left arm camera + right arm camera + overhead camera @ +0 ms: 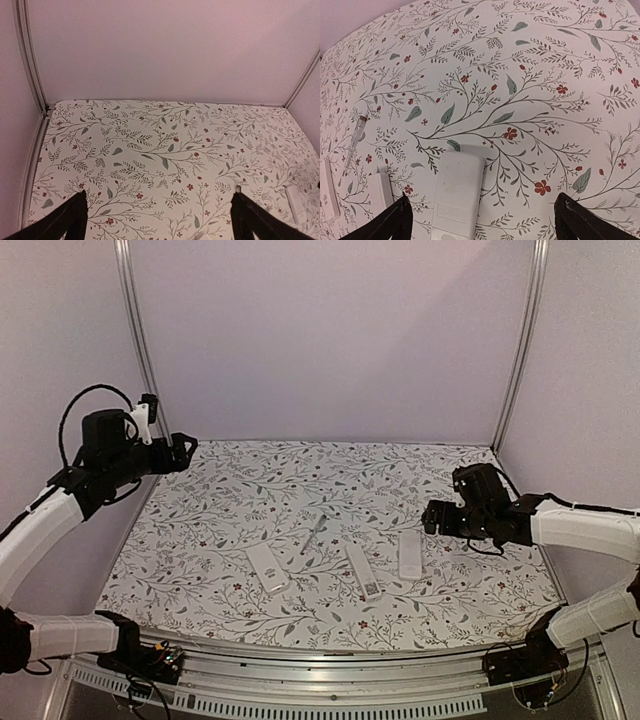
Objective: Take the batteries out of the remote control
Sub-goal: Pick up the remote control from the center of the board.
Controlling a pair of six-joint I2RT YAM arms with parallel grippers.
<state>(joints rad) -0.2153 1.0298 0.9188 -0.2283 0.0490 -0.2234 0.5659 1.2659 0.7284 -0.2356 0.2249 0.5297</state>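
Okay, left gripper (160,200) and right gripper (482,207) both gape; I'd centre the right squarely over the flat white rectangular remote (457,195).

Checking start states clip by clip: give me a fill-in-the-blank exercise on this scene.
1. The table holds ___ white remotes.
2. The thin tool lies between the left remote and the ___ remote.
3. The left hand and right hand both stand ___, holding nothing.
4. The right hand hovers nearest the ___ remote.
Missing words: three; middle; open; right.
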